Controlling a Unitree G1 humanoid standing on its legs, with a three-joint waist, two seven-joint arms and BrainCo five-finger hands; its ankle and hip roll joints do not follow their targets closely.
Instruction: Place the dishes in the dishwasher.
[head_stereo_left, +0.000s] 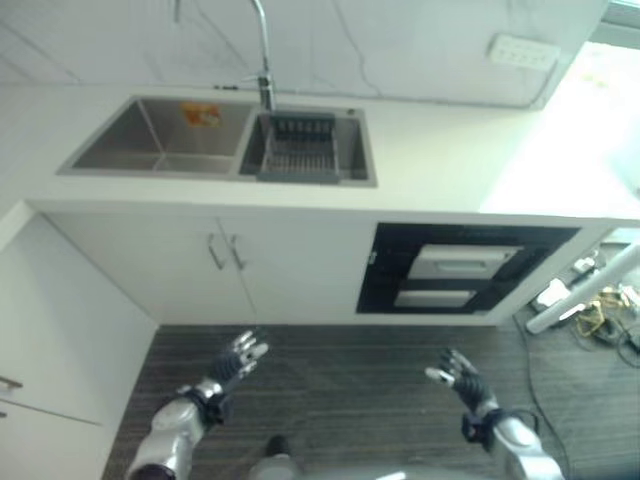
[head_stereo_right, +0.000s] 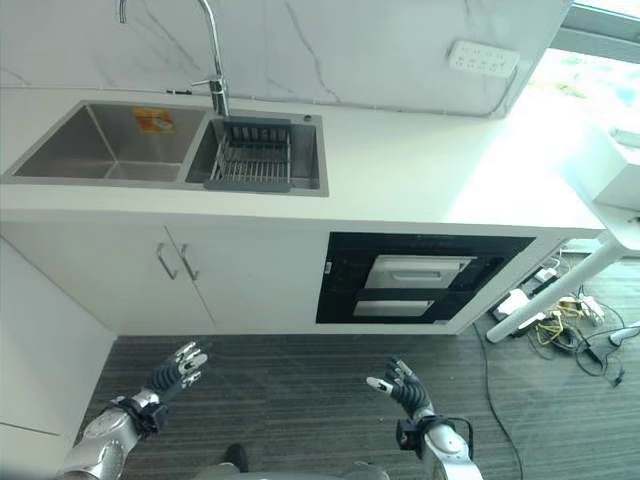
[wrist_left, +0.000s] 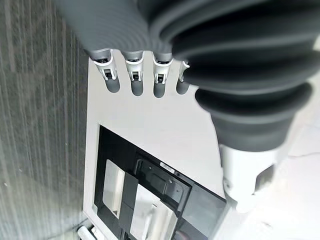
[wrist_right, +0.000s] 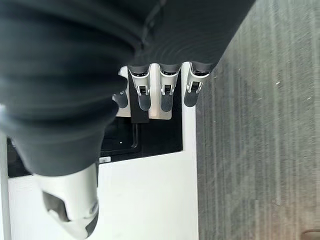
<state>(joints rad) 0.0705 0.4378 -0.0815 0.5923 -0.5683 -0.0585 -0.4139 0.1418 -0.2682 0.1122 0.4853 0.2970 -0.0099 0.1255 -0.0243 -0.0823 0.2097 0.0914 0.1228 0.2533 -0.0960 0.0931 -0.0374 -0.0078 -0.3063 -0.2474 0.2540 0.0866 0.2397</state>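
Both hands hang free over the dark striped floor (head_stereo_right: 300, 400), well short of the cabinets. We read the left hand (head_stereo_left: 238, 358) as relaxed with fingers straight and spread, holding nothing; its wrist view shows the fingertips in a row with nothing between them. The right hand (head_stereo_right: 402, 385) is likewise spread and empty, fingers extended toward the cabinet front.

Landmark: the dishwasher (head_stereo_right: 415, 277), a black-framed unit with two pale drawer fronts set under the worktop (head_stereo_right: 420, 170). Its front looks closed as far as we can tell. The right hand is below it and nearest to it; the left hand is further off toward the white cabinet doors (head_stereo_right: 175, 265) beside it.

Above and to the left of the dishwasher sits a double sink (head_stereo_right: 160, 150) with a tap (head_stereo_right: 212, 60). The basin nearer the dishwasher carries a dark wire rack (head_stereo_right: 250, 155); we cannot make out any dishes in it. The farther basin has an orange item (head_stereo_right: 153, 119) at its back wall; what it is we cannot tell.

Judgement: with no dishes visible and the dishwasher closed, this scene fits either dishes already loaded and the front shut again, or the approach before opening. The pictures do not settle which, so we record no next move.
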